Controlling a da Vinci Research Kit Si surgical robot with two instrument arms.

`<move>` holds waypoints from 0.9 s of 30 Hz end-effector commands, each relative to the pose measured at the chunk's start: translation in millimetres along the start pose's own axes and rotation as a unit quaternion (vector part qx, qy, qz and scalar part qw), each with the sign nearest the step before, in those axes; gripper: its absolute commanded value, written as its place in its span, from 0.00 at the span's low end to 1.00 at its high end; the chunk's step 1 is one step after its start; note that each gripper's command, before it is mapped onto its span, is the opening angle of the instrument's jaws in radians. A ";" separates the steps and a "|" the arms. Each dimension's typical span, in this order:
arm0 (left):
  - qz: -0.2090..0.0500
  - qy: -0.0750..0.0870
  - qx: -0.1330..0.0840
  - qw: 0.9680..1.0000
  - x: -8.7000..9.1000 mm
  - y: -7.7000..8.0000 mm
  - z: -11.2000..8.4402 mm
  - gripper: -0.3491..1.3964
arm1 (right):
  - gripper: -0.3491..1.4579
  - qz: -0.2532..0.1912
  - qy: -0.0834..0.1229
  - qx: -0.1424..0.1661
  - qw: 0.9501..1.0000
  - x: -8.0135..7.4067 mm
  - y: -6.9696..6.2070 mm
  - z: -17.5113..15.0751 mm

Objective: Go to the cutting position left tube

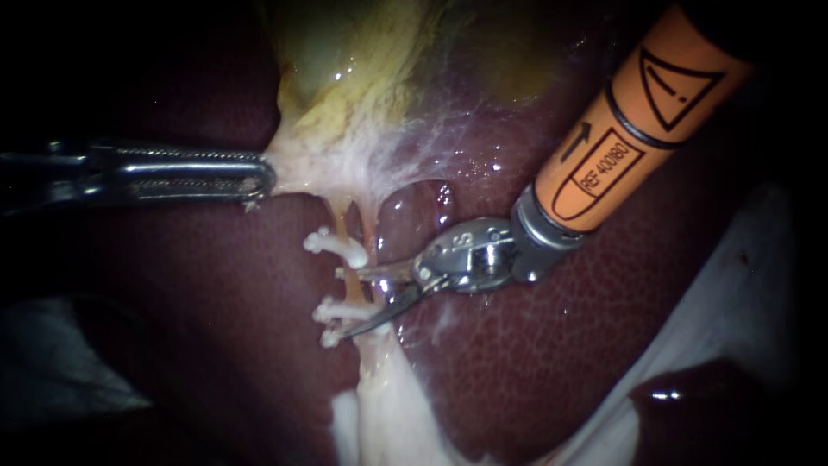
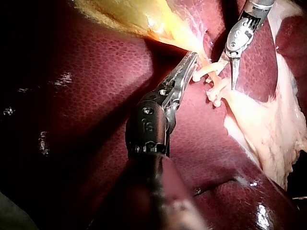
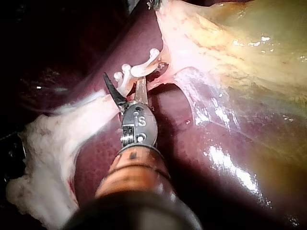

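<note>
The right instrument [image 1: 354, 304] has its two blades apart, one on either side of the left tube [image 1: 345, 223], with a clear gap showing and nothing gripped. The left instrument [image 1: 259, 177] has its two jaws closed together on the pale tissue [image 1: 297, 164] just above that tube and holds it taut.

There are three white clips on the left tube. One clip [image 1: 336, 246] sits above the blades. A pair [image 1: 332, 309] sits below them, and the lower blade's tip rests against it. A second, thinner strand [image 1: 373, 226] runs just beside the left tube. Above the tube spreads the yellow gallbladder [image 1: 362, 52]. Dark liver [image 1: 604, 345] lies behind and to both sides, and a pale fatty mass [image 1: 379, 406] lies below.

The endoscope and right wrist views show both strands side by side. The left wrist view shows the toothed inner face of the left instrument [image 2: 189, 60] and the right instrument [image 2: 224, 79] beyond it, one blade pointing past the clips [image 2: 216, 88]. The right wrist view shows the right instrument [image 3: 123, 81] from behind, its dark blade on the far side of the clips [image 3: 125, 72], and a glistening window of liver beside the tube.
</note>
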 end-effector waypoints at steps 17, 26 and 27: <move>0.000 0.000 -0.001 1.000 0.0 0.1 0.1 0.00 | 0.97 0.033 0.071 -0.002 0.997 3.9 -1.7 3.5; 0.000 0.000 -0.001 1.000 0.0 0.1 0.1 0.00 | 0.97 0.037 0.095 0.010 0.995 6.1 -2.9 2.7; 0.000 0.000 -0.001 1.000 0.0 0.1 0.1 0.00 | 0.97 0.037 0.095 0.010 0.995 6.2 -2.9 2.7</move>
